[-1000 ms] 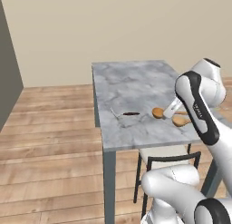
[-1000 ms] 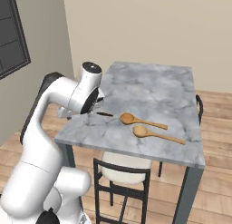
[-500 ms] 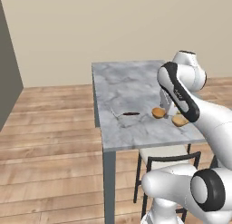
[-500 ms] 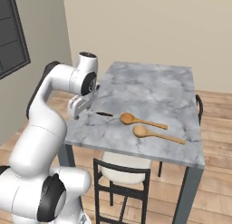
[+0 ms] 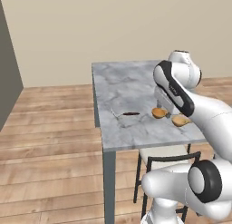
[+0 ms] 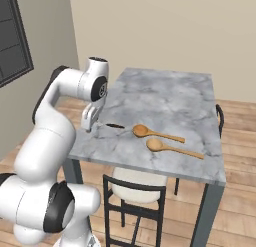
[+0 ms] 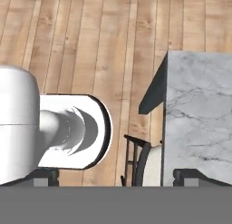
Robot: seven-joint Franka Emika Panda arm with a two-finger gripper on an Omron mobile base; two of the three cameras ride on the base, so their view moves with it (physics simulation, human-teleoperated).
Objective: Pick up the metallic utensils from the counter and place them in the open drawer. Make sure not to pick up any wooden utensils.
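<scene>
Marble counter (image 6: 165,98): your gripper (image 6: 88,122), jaws apart and empty, hangs beside its edge; approach step, next lower over the dark-handled utensil (image 6: 114,126), avoiding the wooden spoons (image 6: 156,134).

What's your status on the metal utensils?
Gripper open, empty, over counter edge. Dark-handled utensil on marble beside it. Wooden spoons lie close by.

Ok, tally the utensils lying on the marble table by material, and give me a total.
Light orange-tan wooden spoons: 2
Thin metal utensils with a dark brown handle: 1 plainly seen; a second is too faint to confirm
Total: 3 plainly seen on the grey-white veined marble counter
</scene>
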